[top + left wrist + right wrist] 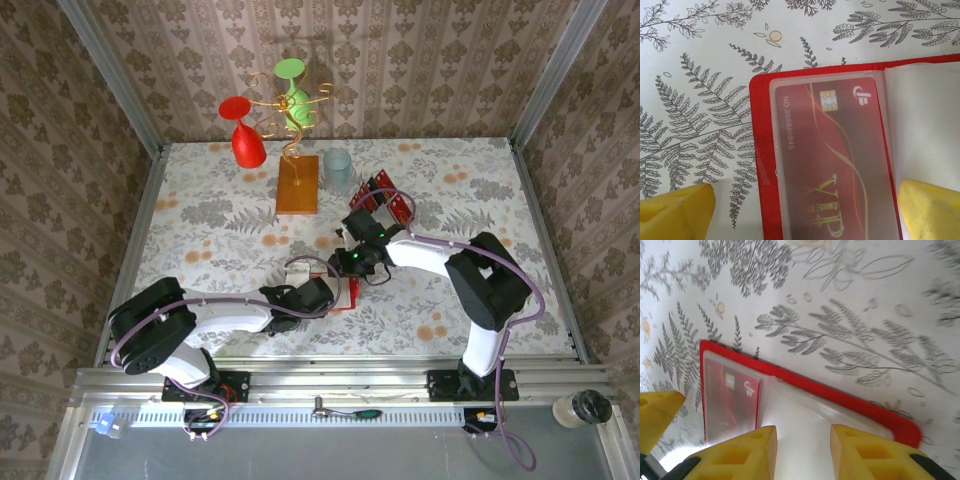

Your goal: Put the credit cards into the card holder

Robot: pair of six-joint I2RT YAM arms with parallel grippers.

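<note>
The card holder (759, 150) lies open on the flowered table, red border around pale clear pockets. One red credit card (830, 165) marked VIP sits inside its left pocket. My left gripper (805, 215) is open wide, one yellow finger (675, 212) on the table outside the holder's edge, the other by the fold. My right gripper (802, 452) is open a little, jaws apart over the pale right pocket (805, 415), which bulges up between them. From above, both grippers (328, 292) (352, 265) meet over the holder (345, 303). More red credit cards (385, 203) stand at the back.
An orange block (297, 183) with a wire stand carries a red goblet (248, 145) and a green one (297, 105) at the back. A pale teal cup (337, 168) stands beside it. The left gripper's finger (657, 415) shows beside the holder's corner.
</note>
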